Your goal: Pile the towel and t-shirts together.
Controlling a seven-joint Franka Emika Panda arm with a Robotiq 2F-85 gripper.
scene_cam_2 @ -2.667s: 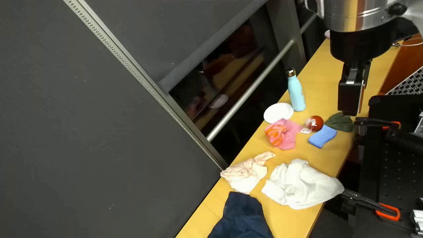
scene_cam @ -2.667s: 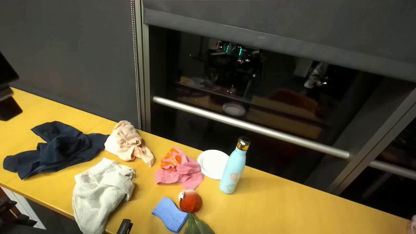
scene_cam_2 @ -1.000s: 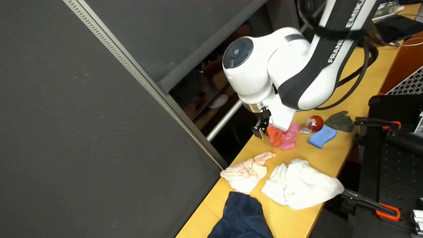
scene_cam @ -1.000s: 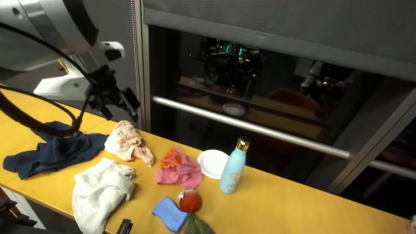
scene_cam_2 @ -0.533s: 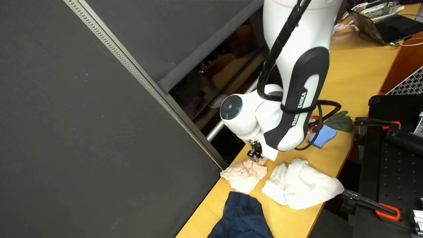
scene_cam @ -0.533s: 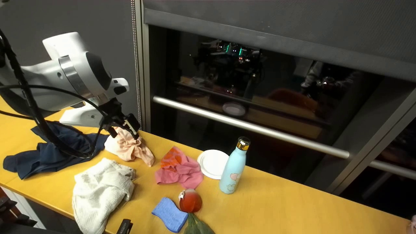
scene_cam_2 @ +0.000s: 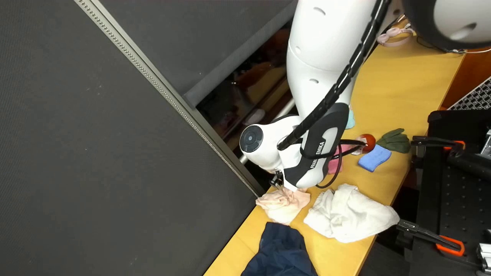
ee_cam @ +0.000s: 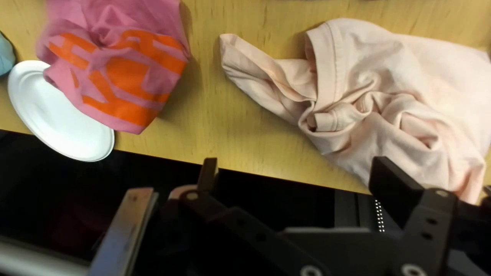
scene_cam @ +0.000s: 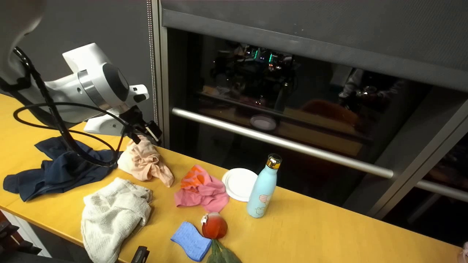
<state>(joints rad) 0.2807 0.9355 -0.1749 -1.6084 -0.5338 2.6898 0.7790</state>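
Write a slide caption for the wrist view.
Fingers spread in the foreground; on the wooden tabletop, a crumpled peach garment and a pink-and-orange cloth partly hiding a white plate.

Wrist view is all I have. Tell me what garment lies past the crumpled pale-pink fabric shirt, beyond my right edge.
Observer: In both exterior views, a crumpled navy fabric garment lies beside the pale-pink shirt.
Operator: Name another cloth I cannot see.
Observer: In both exterior views, a crumpled white cloth towel reaches the edge of the yellow wooden table.
Operator: Identify the pale-blue sliver at my left edge.
Observer: An exterior view shows a tall light-blue bottle with a gold cap, standing upright.
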